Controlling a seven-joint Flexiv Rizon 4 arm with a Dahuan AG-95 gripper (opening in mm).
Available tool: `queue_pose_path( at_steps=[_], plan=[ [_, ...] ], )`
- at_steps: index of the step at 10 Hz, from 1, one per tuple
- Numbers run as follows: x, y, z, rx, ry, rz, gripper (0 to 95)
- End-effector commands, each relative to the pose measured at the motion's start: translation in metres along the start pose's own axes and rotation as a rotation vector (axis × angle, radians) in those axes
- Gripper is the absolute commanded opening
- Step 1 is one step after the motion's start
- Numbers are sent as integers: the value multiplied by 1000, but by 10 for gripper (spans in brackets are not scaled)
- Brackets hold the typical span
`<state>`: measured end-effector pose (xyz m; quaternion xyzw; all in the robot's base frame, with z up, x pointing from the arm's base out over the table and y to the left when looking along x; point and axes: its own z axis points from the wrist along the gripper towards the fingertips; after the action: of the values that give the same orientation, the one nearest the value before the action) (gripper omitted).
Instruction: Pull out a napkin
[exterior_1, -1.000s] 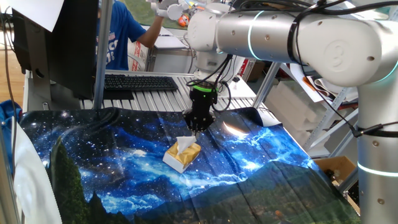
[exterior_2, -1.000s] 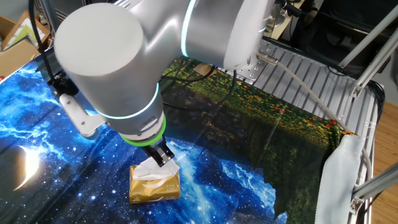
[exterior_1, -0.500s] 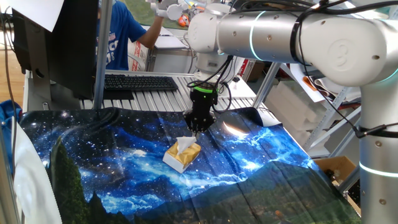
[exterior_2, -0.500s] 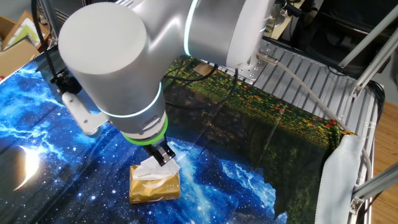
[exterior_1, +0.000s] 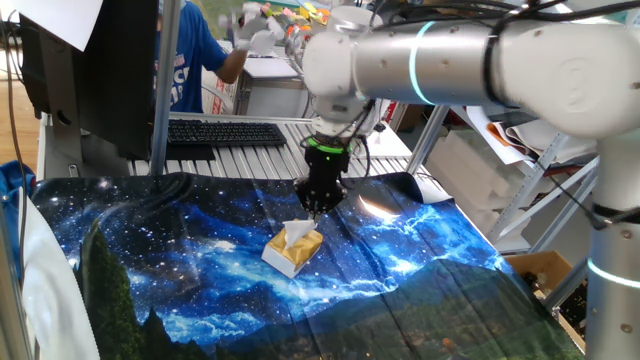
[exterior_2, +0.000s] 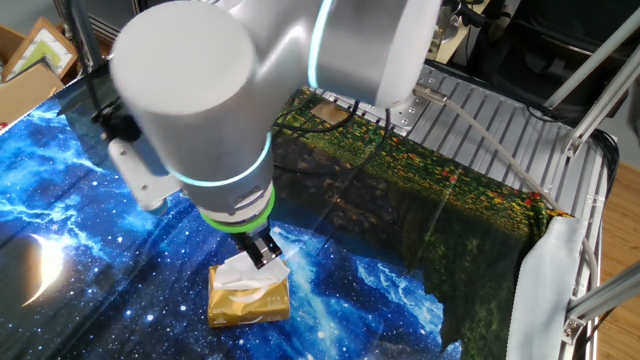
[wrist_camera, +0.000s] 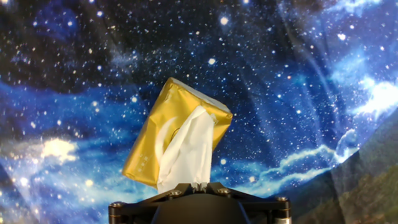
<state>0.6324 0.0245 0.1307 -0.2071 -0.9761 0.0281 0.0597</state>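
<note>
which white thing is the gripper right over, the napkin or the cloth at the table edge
The napkin sticking up from the golden tissue box, directly under the gripper. The white cloth hangs far off at the table's edge.

Galaxy-print cloth covers table; keyboard behind.

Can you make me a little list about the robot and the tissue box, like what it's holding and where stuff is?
Napkin: white sheet sticking up out of the box slot, not yet pulled free
Tissue box: yellow-brown box lying on the cloth
Gripper: right above the box, at the napkin's top end
Holding: looks pinched on the napkin in the hand view, fingertips hidden there
Cloth: starry blue tablecloth under the box
Background: keyboard behind the table
</note>
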Motion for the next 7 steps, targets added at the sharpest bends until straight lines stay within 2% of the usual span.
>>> queue_pose_path(
  at_steps=[1,2,4,5,6,7],
  plan=[
    [0,0,0,-54,-48,-13,0],
    [0,0,0,-72,-63,-16,0],
    [0,0,0,-83,-88,-24,0],
    [0,0,0,-81,-93,-54,0],
    [0,0,0,-87,-102,-56,0],
    [0,0,0,-84,-98,-54,0]
  ],
)
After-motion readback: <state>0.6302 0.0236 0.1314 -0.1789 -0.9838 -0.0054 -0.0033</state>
